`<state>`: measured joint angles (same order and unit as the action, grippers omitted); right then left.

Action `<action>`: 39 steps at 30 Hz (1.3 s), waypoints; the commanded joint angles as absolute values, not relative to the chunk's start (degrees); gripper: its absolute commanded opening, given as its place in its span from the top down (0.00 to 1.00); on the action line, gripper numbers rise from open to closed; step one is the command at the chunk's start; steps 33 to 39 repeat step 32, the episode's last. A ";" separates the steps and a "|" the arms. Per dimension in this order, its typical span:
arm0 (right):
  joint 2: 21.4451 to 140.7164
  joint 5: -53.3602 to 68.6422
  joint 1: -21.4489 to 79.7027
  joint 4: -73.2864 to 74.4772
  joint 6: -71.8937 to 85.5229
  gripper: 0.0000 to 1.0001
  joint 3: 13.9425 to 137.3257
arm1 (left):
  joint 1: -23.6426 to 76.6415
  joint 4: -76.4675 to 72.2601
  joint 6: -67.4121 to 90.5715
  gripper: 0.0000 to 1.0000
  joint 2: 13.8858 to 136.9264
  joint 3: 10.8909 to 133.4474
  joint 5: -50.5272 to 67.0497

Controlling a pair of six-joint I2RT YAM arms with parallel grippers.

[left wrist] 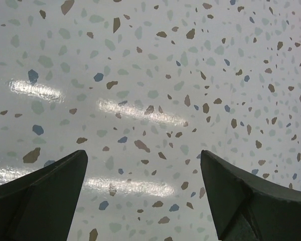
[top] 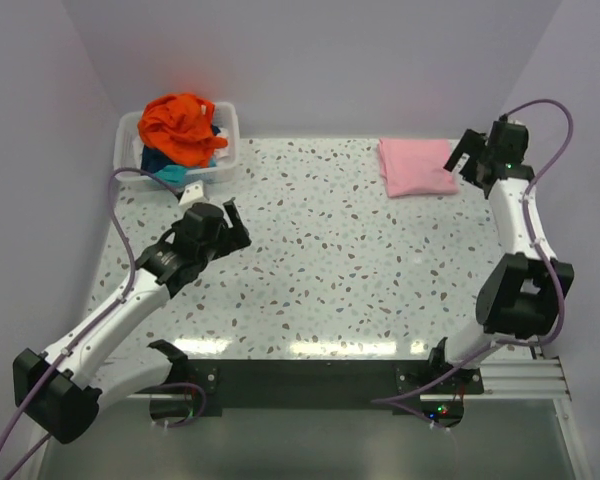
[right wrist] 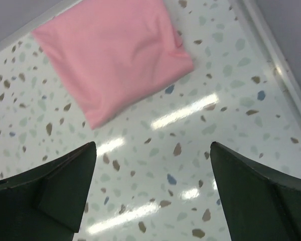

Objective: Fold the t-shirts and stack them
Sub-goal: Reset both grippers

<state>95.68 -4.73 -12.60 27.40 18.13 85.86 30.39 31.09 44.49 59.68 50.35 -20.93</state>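
Observation:
A folded light pink t-shirt (top: 415,166) lies flat at the back right of the table; it also shows in the right wrist view (right wrist: 113,55). A crumpled bright orange t-shirt (top: 183,127) tops the pile in the white bin (top: 126,143), with teal cloth (top: 166,172) and a bit of dark blue under it. My right gripper (top: 461,158) is open and empty, above the table at the pink shirt's right edge, its fingers (right wrist: 60,186) clear of it. My left gripper (top: 235,226) is open and empty over bare table at the left, in front of the bin.
The table is speckled terrazzo (top: 330,260) with walls close on the left, back and right. The bin stands in the back left corner. The table's raised edge strip (right wrist: 276,55) runs just right of the pink shirt.

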 commanded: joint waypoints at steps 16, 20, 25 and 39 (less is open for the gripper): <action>45.81 3.69 5.27 23.02 25.75 0.01 35.43 | 30.06 41.75 55.46 0.00 46.06 38.76 -26.63; 40.26 5.62 5.27 22.77 26.10 0.01 32.44 | 30.06 42.36 56.60 0.00 44.91 38.50 -26.72; 39.11 5.36 5.27 23.64 25.58 0.01 32.78 | 30.06 44.73 57.92 0.00 42.28 38.41 -26.81; 38.58 6.93 5.27 22.06 25.40 0.01 31.90 | 30.06 45.44 58.71 0.00 38.32 37.88 -26.90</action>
